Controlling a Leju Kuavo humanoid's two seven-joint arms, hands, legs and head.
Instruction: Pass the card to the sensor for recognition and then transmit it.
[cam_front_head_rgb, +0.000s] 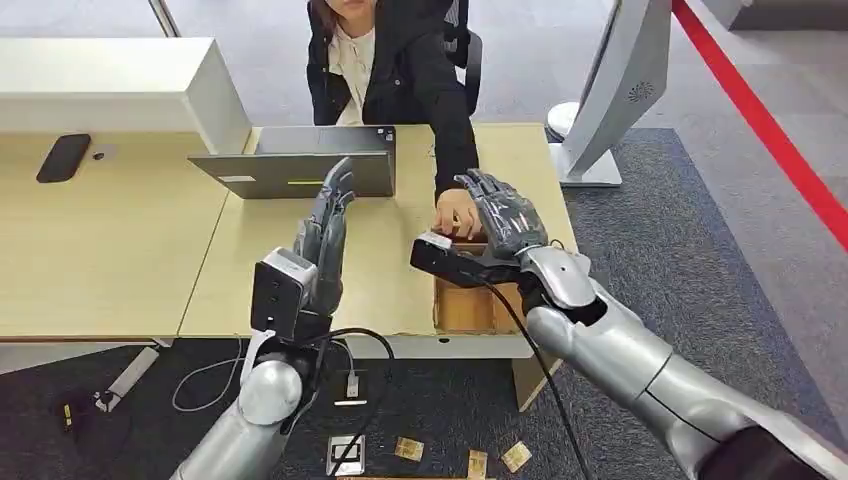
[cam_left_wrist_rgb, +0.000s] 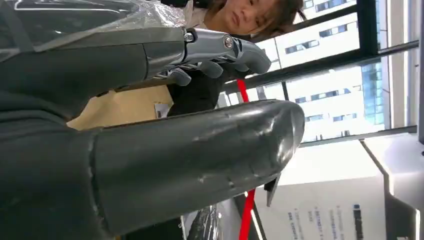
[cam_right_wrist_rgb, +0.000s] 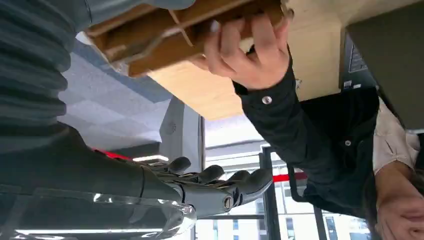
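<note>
card: can't spot it; the person's hand (cam_front_head_rgb: 457, 212) is reaching into the wooden box (cam_front_head_rgb: 470, 305)
hands: left hand (cam_front_head_rgb: 322, 240) and right hand (cam_front_head_rgb: 505, 215) both empty, fingers apart
handling: probably thin, stiff, slick, so pinch the edges

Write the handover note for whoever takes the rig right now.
Left hand: raised over the desk, fingers straight, holding nothing.
Right hand: open, empty, hovering above the wooden box at the desk's right edge.
A person's hand reaches into that box, right beside the right hand.
No card in either hand; a few card-like pieces lie on the floor. I cannot pick out the sensor.
Done: nothing visible. Left: get a card, present it to the sensor, pass it on.
</note>
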